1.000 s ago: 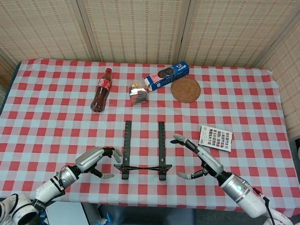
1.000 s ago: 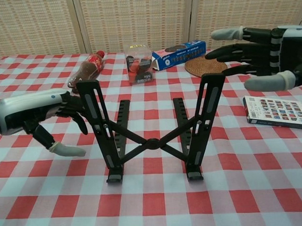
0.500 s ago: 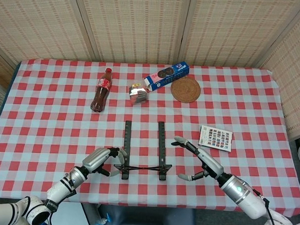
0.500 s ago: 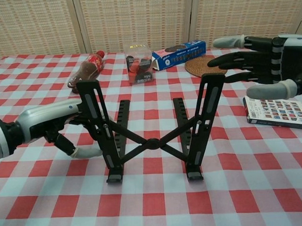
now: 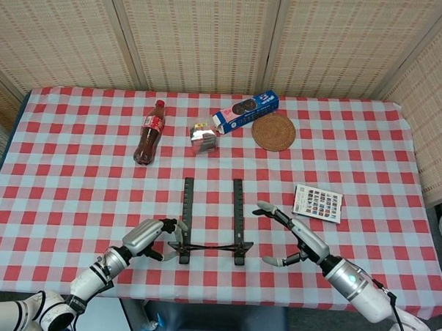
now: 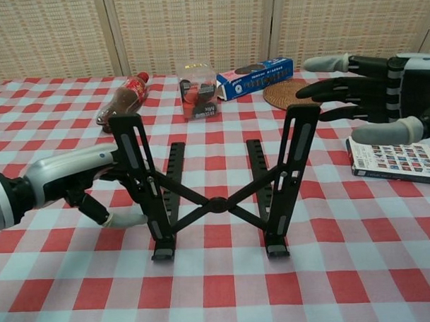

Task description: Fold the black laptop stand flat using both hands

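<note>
The black laptop stand (image 5: pixel 211 218) stands unfolded near the table's front edge, its two uprights (image 6: pixel 134 171) joined by a crossed brace (image 6: pixel 216 203). My left hand (image 6: pixel 74 178) is up against the left upright: its fingers reach the upright's outer side and its thumb (image 6: pixel 124 219) points at the lower part, with no clear grip. In the head view the left hand (image 5: pixel 150 239) sits just left of the stand's foot. My right hand (image 6: pixel 372 102) hovers with fingers spread, to the right of the right upright and apart from it, as the head view of the right hand (image 5: pixel 292 239) also shows.
A cola bottle (image 5: pixel 150 132) lies at the back left. A small clear pack (image 5: pixel 203 136), a blue biscuit box (image 5: pixel 245 111) and a round woven coaster (image 5: pixel 274 132) lie behind the stand. A printed card booklet (image 5: pixel 318 203) lies beside my right hand.
My left hand has moved right until its fingers reach the stand's left upright. The right hand has barely shifted, and the stand has not moved.
</note>
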`<state>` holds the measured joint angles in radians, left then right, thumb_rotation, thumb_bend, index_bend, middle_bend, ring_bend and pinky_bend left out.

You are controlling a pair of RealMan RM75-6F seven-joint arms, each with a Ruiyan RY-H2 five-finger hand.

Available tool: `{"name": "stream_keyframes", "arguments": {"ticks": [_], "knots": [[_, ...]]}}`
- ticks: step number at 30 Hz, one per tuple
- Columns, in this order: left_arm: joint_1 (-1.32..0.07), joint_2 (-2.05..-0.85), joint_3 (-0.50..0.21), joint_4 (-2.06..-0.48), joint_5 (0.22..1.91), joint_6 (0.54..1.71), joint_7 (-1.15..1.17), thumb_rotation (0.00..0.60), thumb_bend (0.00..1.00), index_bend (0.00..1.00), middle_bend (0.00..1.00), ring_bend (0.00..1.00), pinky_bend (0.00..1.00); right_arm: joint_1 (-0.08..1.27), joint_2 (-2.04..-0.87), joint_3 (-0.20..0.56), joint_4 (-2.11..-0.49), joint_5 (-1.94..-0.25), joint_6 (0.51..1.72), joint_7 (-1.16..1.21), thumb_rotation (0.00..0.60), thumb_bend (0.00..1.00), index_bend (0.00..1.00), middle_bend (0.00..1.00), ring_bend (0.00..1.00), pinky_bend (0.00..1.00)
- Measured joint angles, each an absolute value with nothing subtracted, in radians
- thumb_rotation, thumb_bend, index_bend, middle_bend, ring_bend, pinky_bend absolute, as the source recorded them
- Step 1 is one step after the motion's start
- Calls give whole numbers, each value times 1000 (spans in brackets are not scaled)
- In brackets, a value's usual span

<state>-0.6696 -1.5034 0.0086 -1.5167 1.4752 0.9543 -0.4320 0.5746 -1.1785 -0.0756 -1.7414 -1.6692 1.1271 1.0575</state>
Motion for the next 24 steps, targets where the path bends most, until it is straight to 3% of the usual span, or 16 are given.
{"name": "stream_keyframes", "arguments": {"ticks": [24], "knots": [[-667, -1519, -11, -1528, 1468, 935, -430, 600, 390, 533, 282, 289, 332, 566, -1178, -81, -1739, -1672, 1127, 1046, 600, 175, 47, 141, 3, 63]]}}
